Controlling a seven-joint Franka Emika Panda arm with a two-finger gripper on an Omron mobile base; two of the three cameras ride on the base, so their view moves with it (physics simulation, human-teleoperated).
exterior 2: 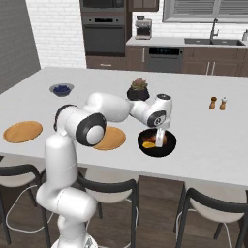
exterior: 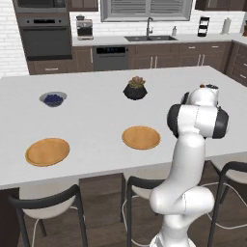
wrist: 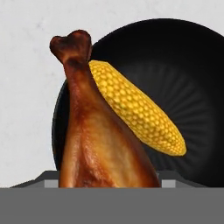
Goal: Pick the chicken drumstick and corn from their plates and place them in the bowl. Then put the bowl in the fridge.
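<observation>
Spreading across most of the left base view, the counter (exterior: 96, 120) carries two bare plates (exterior: 47, 151) at lower left and centre, while a black bowl (exterior 2: 167, 147) sits mid-frame in the right base view under the gripper (exterior 2: 160, 137), whose jaws I cannot tell open or closed. The chicken drumstick (wrist: 100, 140) stands lengthwise up the hand view, bone end at upper left, and the corn (wrist: 135, 107) slants from upper centre to lower right inside the bowl; lifting carelessly could tip both out, I judge.

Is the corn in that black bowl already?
Yes. The corn lies inside the black bowl, beside the chicken drumstick.
</observation>
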